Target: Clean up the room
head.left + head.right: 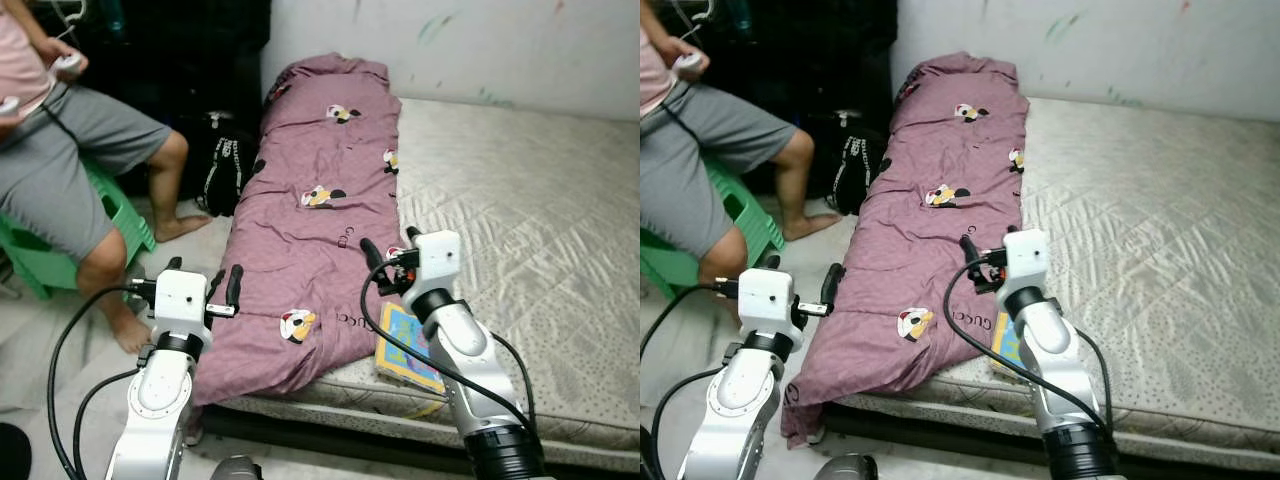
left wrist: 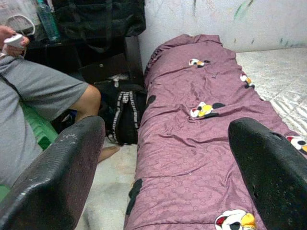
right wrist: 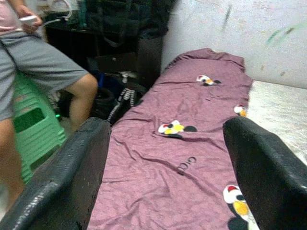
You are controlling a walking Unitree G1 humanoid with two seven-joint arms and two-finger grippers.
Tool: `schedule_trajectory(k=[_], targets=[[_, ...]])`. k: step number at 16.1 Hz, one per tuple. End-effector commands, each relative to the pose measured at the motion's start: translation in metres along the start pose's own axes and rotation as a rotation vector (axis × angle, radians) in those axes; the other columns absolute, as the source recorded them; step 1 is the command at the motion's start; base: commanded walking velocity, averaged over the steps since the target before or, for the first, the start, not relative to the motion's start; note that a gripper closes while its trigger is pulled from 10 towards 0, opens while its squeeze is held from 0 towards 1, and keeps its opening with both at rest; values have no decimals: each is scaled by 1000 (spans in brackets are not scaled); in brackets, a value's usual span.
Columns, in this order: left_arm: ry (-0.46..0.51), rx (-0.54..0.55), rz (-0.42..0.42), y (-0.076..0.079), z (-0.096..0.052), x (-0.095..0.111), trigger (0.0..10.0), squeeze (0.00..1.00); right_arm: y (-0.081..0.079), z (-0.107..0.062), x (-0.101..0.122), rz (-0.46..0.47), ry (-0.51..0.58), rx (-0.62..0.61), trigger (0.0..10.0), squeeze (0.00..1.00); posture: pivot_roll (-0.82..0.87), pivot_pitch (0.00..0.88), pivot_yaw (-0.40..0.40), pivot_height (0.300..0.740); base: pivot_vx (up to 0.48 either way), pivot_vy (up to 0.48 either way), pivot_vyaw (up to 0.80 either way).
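A mauve blanket printed with cartoon figures lies lengthwise along the left side of a quilted mattress, and its near corner hangs over the front edge. My left gripper is open, held off the bed beside the blanket's hanging edge. My right gripper is open high above the blanket's near right border. The left wrist view looks along the blanket between widely spread fingers. A colourful picture book lies at the mattress front edge, partly under my right arm.
A person sits on a green plastic stool at the left, holding a controller, with bare feet on the floor. A black backpack leans against the bed by dark furniture. A white wall bounds the far side.
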State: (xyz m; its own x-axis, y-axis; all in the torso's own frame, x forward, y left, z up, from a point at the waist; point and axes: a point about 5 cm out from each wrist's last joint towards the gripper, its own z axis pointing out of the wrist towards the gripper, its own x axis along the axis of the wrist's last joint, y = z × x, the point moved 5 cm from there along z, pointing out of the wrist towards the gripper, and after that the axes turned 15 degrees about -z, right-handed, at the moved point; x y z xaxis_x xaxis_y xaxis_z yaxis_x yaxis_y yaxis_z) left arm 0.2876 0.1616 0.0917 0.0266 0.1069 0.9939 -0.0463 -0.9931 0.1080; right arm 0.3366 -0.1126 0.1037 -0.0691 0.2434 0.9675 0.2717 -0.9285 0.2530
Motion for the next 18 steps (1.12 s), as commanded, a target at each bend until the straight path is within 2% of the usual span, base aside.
schedule_trajectory(k=[1, 5, 9, 12, 14, 15, 16, 18], targets=[[7, -3, -2, 0, 1, 2, 10000, 0, 4, 2, 0, 5, -10, -22, 10000, 0, -22, 0, -51, 740, 0, 0, 0], [1, -12, -14, 0, 1, 1, 10000, 0, 6, 2, -1, 9, -11, -36, 10000, 0, -24, 0, -50, 740, 0, 0, 0], [2, -8, -12, 0, 2, 1, 10000, 0, 11, 1, -5, 19, -26, -69, 10000, 0, -26, 0, -47, 740, 0, 0, -800], [11, 44, -10, -7, 2, 3, 10000, 0, 15, 0, -2, 4, -11, -88, 10000, 0, -26, 0, -49, 740, 0, 0, 0], [31, 147, -2, -23, 2, 5, 10000, 0, 20, 0, -2, -5, -13, -132, 10000, 0, -21, 0, -48, 740, 0, 0, 0], [20, 162, -18, -27, 2, 2, 10000, 0, 21, 0, -2, -7, -13, -140, 10000, 0, -21, 0, -48, 740, 0, 0, 0], [18, 155, -35, -26, 2, 2, 10000, 0, 21, 0, -2, -9, -13, -142, 10000, 0, -22, 0, -46, 740, 0, 0, 0], [17, 134, -17, -23, 3, 3, 10000, 0, 21, 1, -2, -12, -15, -142, 10000, 0, -23, 0, -46, 740, 0, 0, 0]])
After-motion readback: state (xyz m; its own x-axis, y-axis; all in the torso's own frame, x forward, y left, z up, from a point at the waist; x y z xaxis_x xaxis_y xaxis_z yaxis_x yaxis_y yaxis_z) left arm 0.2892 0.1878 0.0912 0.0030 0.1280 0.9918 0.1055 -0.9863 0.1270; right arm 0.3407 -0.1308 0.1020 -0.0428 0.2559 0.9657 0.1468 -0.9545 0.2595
